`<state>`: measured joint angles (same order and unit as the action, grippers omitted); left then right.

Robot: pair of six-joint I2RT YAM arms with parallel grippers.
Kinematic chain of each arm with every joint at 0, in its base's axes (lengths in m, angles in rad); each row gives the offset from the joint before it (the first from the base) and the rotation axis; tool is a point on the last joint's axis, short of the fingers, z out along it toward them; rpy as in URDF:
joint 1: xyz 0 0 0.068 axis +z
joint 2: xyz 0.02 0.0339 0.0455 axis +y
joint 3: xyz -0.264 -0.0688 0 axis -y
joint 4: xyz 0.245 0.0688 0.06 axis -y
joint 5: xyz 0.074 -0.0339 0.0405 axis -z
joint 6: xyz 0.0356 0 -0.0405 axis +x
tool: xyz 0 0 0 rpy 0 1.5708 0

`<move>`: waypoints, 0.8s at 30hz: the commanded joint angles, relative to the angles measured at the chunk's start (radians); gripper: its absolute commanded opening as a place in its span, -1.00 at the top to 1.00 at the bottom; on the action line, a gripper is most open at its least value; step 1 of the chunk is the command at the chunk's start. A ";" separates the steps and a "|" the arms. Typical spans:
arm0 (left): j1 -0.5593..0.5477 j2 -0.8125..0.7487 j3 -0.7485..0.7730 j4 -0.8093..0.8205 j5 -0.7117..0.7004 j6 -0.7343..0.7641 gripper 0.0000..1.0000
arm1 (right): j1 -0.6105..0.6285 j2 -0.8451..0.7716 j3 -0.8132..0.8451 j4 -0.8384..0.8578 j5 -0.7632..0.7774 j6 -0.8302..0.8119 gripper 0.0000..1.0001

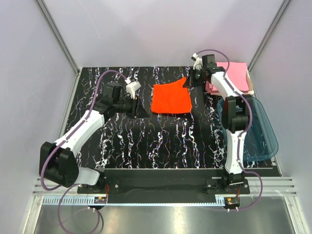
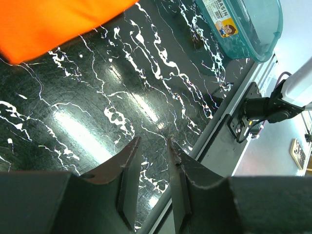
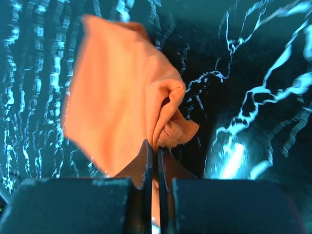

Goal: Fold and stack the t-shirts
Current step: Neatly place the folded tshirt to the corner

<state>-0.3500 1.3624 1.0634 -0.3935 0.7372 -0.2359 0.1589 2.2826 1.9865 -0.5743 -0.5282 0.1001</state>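
Observation:
The bright orange-red t-shirt (image 1: 170, 98) lies folded into a rough square on the black marbled table at the back centre. My right gripper (image 1: 189, 81) is shut on its far right corner, and in the right wrist view the bunched cloth (image 3: 131, 102) is pinched between the jaws (image 3: 153, 147) and lifted off the table. Folded light pink t-shirts (image 1: 239, 78) lie stacked at the back right, behind the right arm. My left gripper (image 1: 141, 111) is open and empty just left of the orange shirt, whose edge (image 2: 53, 22) shows at the top of the left wrist view, with the gripper (image 2: 151, 141) over bare table.
A translucent teal plastic tub (image 1: 253, 129) stands on the right side of the table, beside the right arm; it also shows in the left wrist view (image 2: 243, 27). The black marbled table (image 1: 161, 141) ends at a metal rail along the near edge.

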 commanded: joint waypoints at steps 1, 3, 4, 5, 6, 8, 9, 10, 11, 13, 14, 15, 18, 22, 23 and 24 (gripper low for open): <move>0.006 -0.020 -0.003 0.045 0.021 0.001 0.37 | 0.004 -0.159 -0.038 0.013 0.051 -0.068 1.00; 0.005 -0.023 -0.005 0.045 0.019 0.003 0.37 | 0.002 -0.201 -0.061 0.008 0.074 -0.085 1.00; 0.005 -0.025 -0.005 0.047 0.019 0.003 0.36 | 0.004 -0.215 -0.064 0.005 0.082 -0.091 1.00; 0.005 -0.025 -0.005 0.045 0.019 0.004 0.36 | 0.004 -0.242 -0.069 -0.001 0.094 -0.095 1.00; 0.005 -0.025 -0.005 0.047 0.019 0.004 0.36 | 0.004 -0.258 -0.068 -0.005 0.102 -0.096 1.00; 0.005 -0.023 -0.005 0.047 0.021 0.003 0.36 | 0.004 -0.293 -0.055 -0.027 0.126 -0.134 1.00; 0.006 -0.022 -0.005 0.045 0.022 0.003 0.36 | 0.004 -0.302 -0.046 -0.041 0.154 -0.151 1.00; 0.005 -0.023 -0.005 0.045 0.021 0.003 0.36 | 0.004 -0.310 -0.035 -0.059 0.166 -0.161 1.00; 0.005 -0.025 -0.005 0.045 0.022 0.003 0.36 | 0.004 -0.322 -0.005 -0.100 0.180 -0.174 1.00; 0.006 -0.025 -0.006 0.045 0.024 0.003 0.36 | 0.001 -0.334 0.018 -0.134 0.241 -0.207 1.00; 0.005 -0.025 -0.006 0.045 0.024 0.003 0.36 | -0.004 -0.344 0.041 -0.168 0.261 -0.227 1.00; 0.005 -0.025 -0.006 0.047 0.025 0.003 0.37 | -0.010 -0.347 0.050 -0.182 0.292 -0.234 1.00; 0.006 -0.025 -0.008 0.050 0.028 0.001 0.36 | -0.033 -0.362 0.083 -0.231 0.326 -0.261 1.00; 0.003 -0.022 -0.011 0.051 0.031 -0.002 0.36 | -0.068 -0.377 0.139 -0.280 0.344 -0.286 1.00; 0.003 -0.020 -0.011 0.051 0.033 -0.002 0.36 | -0.074 -0.373 0.174 -0.300 0.349 -0.290 1.00; 0.003 -0.020 -0.011 0.053 0.034 -0.002 0.36 | -0.093 -0.368 0.192 -0.311 0.350 -0.299 1.00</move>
<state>-0.3492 1.3624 1.0534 -0.3916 0.7387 -0.2367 0.1066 1.9888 2.0769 -0.8490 -0.2249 -0.1463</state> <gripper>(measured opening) 0.318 0.025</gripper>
